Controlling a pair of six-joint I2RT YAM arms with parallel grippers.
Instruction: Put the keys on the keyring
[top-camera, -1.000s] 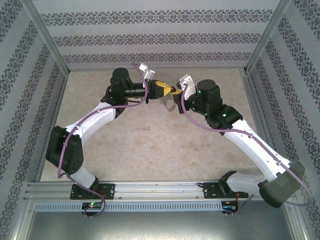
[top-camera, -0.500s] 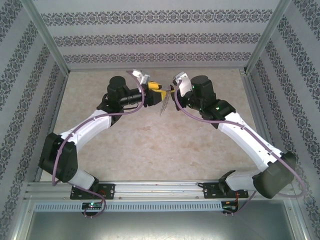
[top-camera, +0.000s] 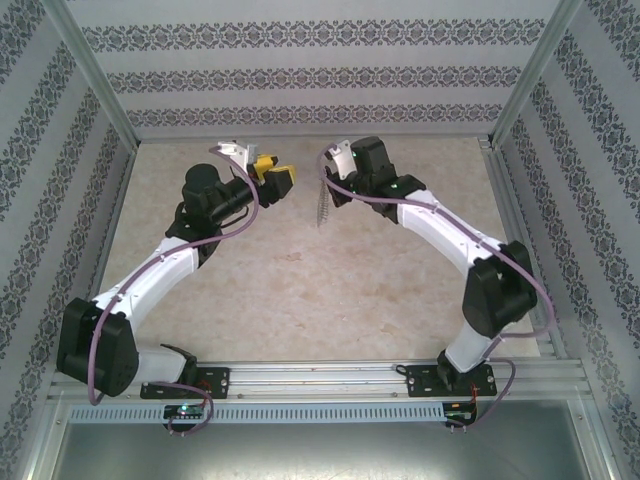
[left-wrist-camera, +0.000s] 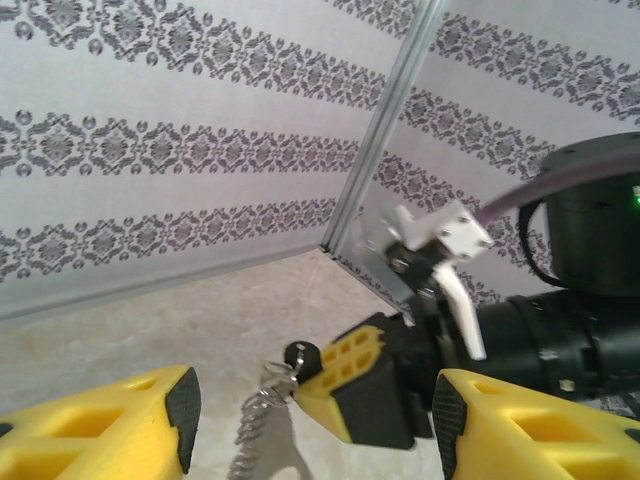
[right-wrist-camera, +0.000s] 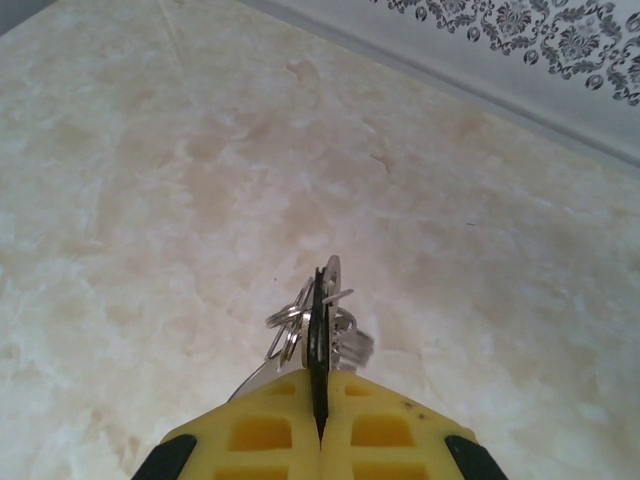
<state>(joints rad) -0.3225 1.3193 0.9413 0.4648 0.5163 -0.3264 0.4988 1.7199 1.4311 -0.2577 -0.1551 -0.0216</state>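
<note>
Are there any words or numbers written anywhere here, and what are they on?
None: no word, number or label can be read anywhere.
The walls carry only a flowery pattern, not letters.
The key and the keyring show no markings that can be made out.

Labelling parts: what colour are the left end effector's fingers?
Yellow fingers, black pads; left wrist view.

Soft, even overhead light keeps the pale worktop (top-camera: 300, 290) bright, with only faint shadows beneath the arms. In the top view the frame posts (top-camera: 90, 80) splay outward. Close to the left wrist lens, the yellow fingers (left-wrist-camera: 100, 430) of the left tool (left-wrist-camera: 315, 415) look blurred.
</note>
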